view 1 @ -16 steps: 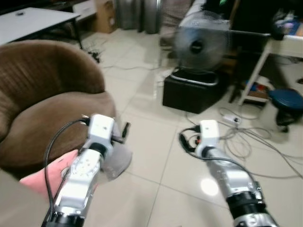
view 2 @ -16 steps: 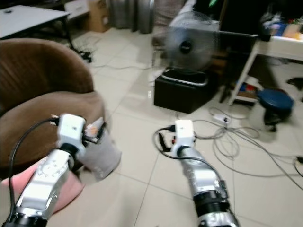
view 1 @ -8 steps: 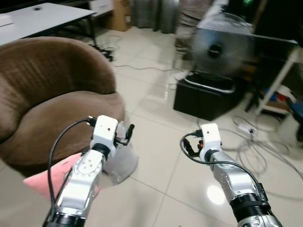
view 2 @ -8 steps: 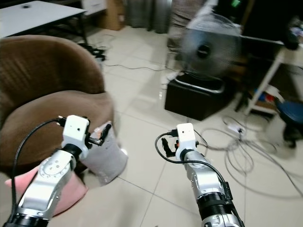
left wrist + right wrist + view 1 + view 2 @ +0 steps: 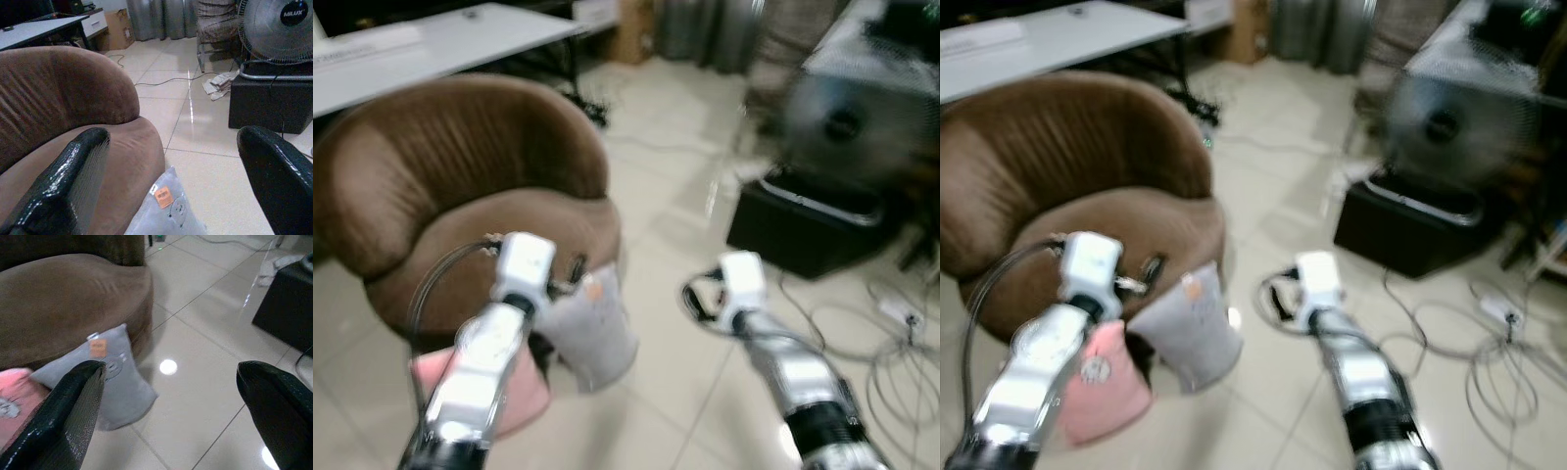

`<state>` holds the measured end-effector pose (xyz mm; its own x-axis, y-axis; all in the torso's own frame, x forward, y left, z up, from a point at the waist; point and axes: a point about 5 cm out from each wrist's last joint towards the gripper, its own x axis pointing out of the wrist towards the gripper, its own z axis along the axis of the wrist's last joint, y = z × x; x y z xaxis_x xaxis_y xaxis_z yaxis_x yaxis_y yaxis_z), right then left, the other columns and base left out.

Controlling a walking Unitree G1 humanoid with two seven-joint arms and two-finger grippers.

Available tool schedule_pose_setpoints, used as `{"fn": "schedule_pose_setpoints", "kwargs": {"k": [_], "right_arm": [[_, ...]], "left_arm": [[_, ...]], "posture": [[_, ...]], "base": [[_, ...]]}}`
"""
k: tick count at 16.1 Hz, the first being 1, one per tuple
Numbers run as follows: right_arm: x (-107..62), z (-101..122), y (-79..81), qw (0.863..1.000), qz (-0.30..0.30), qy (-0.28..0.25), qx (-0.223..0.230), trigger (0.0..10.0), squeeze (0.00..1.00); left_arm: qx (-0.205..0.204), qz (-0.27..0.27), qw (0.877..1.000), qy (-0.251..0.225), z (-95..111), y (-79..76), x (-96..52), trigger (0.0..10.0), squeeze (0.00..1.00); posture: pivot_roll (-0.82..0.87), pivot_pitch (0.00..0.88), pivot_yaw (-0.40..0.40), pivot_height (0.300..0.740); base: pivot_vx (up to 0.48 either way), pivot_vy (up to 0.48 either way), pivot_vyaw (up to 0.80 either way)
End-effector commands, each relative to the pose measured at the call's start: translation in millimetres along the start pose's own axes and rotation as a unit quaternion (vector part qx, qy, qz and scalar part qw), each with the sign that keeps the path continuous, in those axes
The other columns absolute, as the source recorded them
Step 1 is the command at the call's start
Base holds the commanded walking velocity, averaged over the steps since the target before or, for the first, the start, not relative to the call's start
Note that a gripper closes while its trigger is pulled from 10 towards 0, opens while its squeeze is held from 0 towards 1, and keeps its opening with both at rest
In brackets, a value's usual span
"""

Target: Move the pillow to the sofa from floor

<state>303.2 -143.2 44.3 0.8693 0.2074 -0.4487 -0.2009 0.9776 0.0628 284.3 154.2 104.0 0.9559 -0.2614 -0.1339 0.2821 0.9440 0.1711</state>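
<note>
So the grey pillow (image 5: 110, 382) is on the tile floor (image 5: 705, 372), propped up on edge and leaning against the front of the brown sofa (image 5: 440, 186), with a little orange tag near its top corner. A pink pillow (image 5: 1102, 392) sits just beside it on the left, also down at the sofa's base.

The robot has both arms held out in front. The left gripper (image 5: 176, 181) has its fingers spread wide apart, nothing between them, and its wrist view looks right over the grey pillow's top corner toward the sofa seat. The right gripper (image 5: 171, 411) is spread just as wide and empty too; from its side the pillow sits off to the left, toward the sofa.

The bit that matters: the pillow lies just ahead of and below the left gripper, basically between the two arms but hugging the left one, so the left arm looks like the nearer pick. Its long side runs upward along the sofa front, tilted, so that top edge is probably the easiest thing to pinch.

Farther off to the right there's a fan (image 5: 276, 29) on a black box (image 5: 1410, 235), and cables (image 5: 1489, 362) on the floor. The head views are blurry.
</note>
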Motion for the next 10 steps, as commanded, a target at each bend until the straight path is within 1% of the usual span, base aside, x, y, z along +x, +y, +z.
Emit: {"fn": "schedule_pose_setpoints", "kwargs": {"k": [1, 10], "right_arm": [[3.2, 6.6, 9.6, 1.0, 0.015, -0.01, 0.0, 10.0, 0.0], [4.1, 5.5, 9.6, 1.0, 0.019, -0.001, 0.0, 10.0, 0.0]], "left_arm": [[0.009, 0.008, 1.0, 0.007, -1.2, 7.9, -1.3, 10.0, 0.0], [0.008, 0.006, 1.0, 0.016, -5.7, 6.4, -2.3, 10.0, 0.0]], "posture": [[0.11, 0.0, 0.001, 0.74], [0.11, 0.0, -0.005, 0.74]], "base": [[0.394, 0.0, 0.0], [0.393, 0.0, 0.0]]}}
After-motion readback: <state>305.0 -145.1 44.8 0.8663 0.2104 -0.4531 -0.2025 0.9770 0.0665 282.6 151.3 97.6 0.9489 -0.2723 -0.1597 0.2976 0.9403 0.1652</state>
